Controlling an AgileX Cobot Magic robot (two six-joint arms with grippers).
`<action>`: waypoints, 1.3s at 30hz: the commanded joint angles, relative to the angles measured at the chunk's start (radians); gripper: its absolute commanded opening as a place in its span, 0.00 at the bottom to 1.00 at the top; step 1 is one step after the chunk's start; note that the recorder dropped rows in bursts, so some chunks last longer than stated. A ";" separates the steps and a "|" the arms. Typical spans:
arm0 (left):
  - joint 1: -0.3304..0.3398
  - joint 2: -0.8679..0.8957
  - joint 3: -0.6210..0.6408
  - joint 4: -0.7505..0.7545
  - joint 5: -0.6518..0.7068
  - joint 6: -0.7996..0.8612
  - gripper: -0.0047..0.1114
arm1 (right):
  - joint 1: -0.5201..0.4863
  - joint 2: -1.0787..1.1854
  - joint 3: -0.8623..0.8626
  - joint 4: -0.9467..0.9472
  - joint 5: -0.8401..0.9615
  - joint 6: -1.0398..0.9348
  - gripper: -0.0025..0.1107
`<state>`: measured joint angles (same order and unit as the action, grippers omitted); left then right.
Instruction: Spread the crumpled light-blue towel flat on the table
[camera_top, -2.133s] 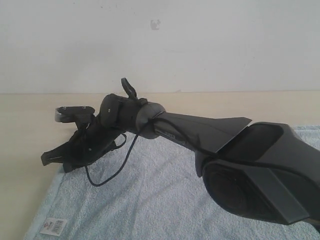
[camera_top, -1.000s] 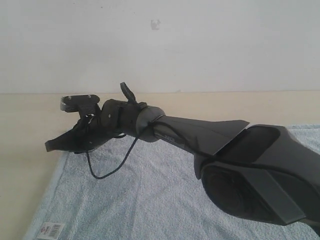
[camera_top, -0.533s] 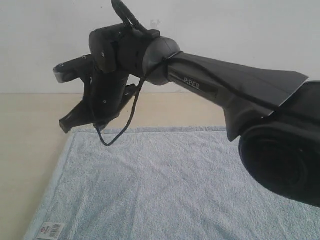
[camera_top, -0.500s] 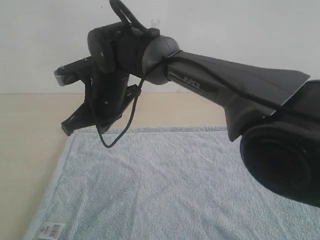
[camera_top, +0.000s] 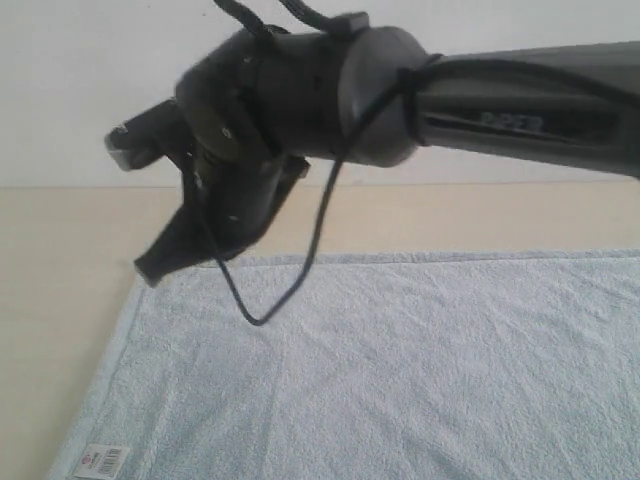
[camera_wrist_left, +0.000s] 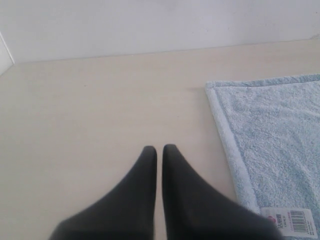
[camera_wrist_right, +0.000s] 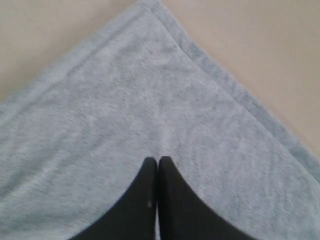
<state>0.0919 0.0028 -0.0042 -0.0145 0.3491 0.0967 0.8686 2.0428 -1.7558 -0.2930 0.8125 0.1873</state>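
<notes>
The light-blue towel (camera_top: 400, 370) lies flat on the pale table (camera_top: 60, 300), its white label (camera_top: 103, 459) at the near left corner. My right arm reaches across from the right. Its gripper (camera_top: 150, 272) hangs shut and empty above the towel's far left corner. In the right wrist view the shut gripper (camera_wrist_right: 158, 159) hovers over the towel (camera_wrist_right: 125, 100) with that corner ahead. My left gripper (camera_wrist_left: 159, 148) is shut on nothing over bare table (camera_wrist_left: 100, 110), just left of the towel's (camera_wrist_left: 275, 135) hemmed edge and the label (camera_wrist_left: 290, 220). It does not show in the exterior view.
A white wall (camera_top: 100, 60) stands behind the table's far edge. A black cable (camera_top: 290, 290) loops down from the right wrist toward the towel. Bare table (camera_wrist_right: 260, 45) lies beyond the towel's corner.
The right arm has lifted up off the towel's far left corner and swung closer to the camera, gripper still shut. The towel now shows flat beneath it.
</notes>
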 joint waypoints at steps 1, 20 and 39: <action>0.003 -0.003 0.004 0.001 -0.008 0.002 0.07 | -0.011 -0.135 0.289 -0.298 -0.104 0.237 0.02; 0.003 -0.003 0.004 0.001 -0.008 0.002 0.07 | -0.189 -0.087 0.548 -0.785 -1.027 1.198 0.02; 0.003 -0.003 0.004 0.001 -0.008 0.002 0.07 | -0.146 0.276 0.002 -1.451 -1.218 1.695 0.02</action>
<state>0.0919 0.0028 -0.0042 -0.0145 0.3491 0.0967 0.6896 2.3606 -1.7662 -1.7393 -0.4231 2.0115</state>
